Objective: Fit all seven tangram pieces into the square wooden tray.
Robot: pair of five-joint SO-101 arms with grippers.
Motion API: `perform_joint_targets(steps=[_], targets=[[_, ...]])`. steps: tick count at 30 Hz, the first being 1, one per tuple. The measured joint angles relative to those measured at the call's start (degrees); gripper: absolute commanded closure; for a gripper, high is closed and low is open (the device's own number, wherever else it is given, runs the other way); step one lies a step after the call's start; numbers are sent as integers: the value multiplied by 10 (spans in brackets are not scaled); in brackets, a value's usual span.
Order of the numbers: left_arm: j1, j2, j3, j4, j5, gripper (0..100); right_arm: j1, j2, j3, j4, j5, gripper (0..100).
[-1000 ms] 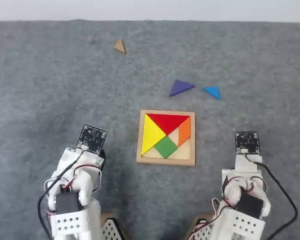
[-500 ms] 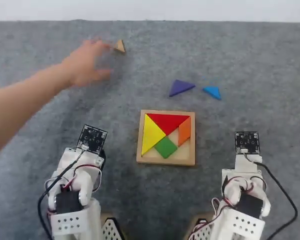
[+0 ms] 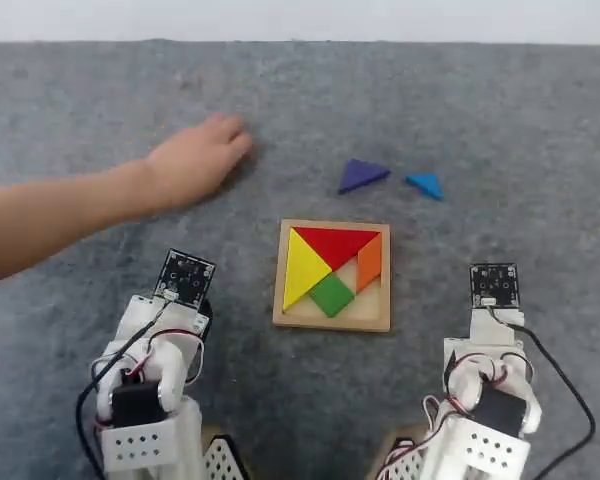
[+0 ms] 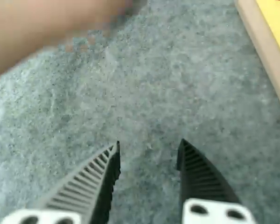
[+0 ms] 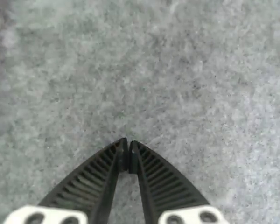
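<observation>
Left gripper [image 4: 149, 143]: jaws apart, empty, low over the grey carpet [image 3: 80, 120].
Right gripper [image 5: 128, 142]: jaws pressed together, holding nothing.
Square wooden tray [image 3: 332, 324]: between the arms, four coloured pieces in, bare wood along its near edge.
Purple wooden triangle [image 3: 363, 175], small blue wooden triangle [image 3: 425, 184]: loose beyond the tray. The right gripper should probably open, then pinch across flat edges.
Person's hand [image 3: 195, 160]: moving over the carpet, reaching in from the left. The left arm is best kept clear.

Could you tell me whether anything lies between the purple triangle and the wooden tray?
Nothing visible does: only bare grey carpet separates the purple triangle from the wooden tray. A person's hand is farther off to one side, not between them.
</observation>
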Motion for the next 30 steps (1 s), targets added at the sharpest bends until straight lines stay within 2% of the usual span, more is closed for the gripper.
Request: perform_joint_targets(steps=[30], targets=[[1,0,0,0,-4,807,0,0,0,0,0,986]])
